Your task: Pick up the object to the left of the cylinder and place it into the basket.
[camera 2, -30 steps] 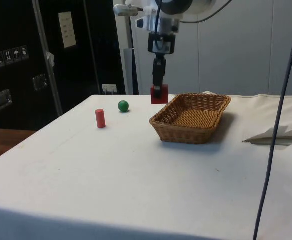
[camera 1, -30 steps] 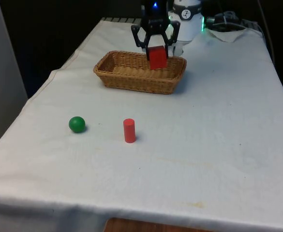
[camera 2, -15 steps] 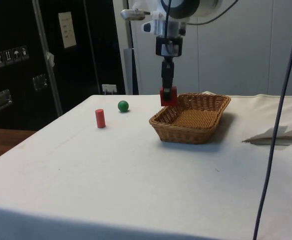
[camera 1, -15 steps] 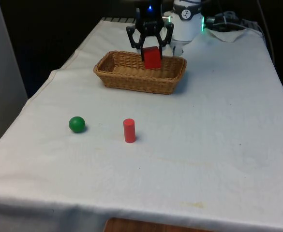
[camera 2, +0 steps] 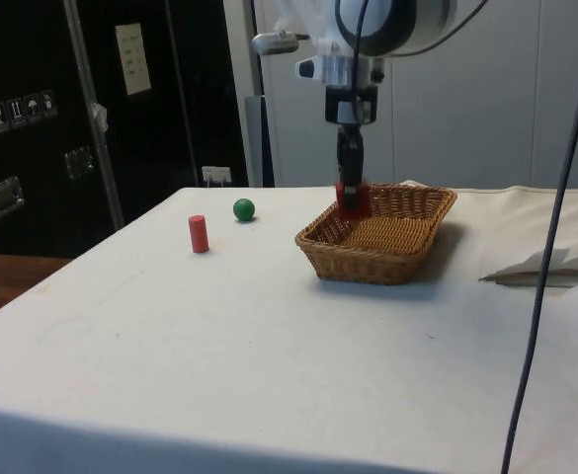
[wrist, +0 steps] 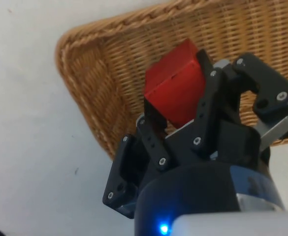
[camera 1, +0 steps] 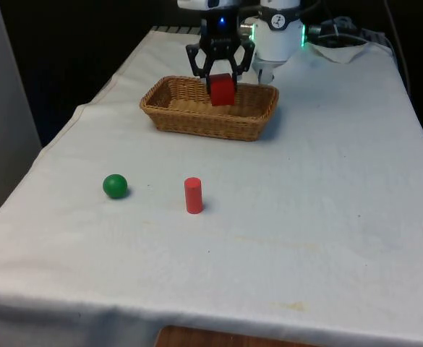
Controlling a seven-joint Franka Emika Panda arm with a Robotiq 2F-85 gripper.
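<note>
Above the wicker basket (camera 1: 197, 123), at the far end of the white-clothed table (camera 1: 327, 217), the black two-finger gripper (camera 1: 221, 78) hung with its fingers pointing down, closed on a red cube (camera 1: 222, 90) and pinching it by two opposite faces. In the side view the cube (camera 2: 351, 197) sat at about rim height over the end of the basket (camera 2: 368, 259) nearest the small objects, the gripper (camera 2: 349, 188) upright directly above it. The wrist view confirmed the hold: the cube (wrist: 176, 88) lay clamped between the two fingers (wrist: 151, 123) with the woven floor of the basket (wrist: 99, 93) beneath, and whether it touched that floor could not be told. Nearer the front camera, well apart from the basket, a red cylinder (camera 1: 193, 195) stood upright on the cloth, and a green ball (camera 1: 115, 186) rested to the front view's left of it; in the side view the cylinder (camera 2: 199, 233) and ball (camera 2: 244, 209) appeared close together to the left of the basket.
</note>
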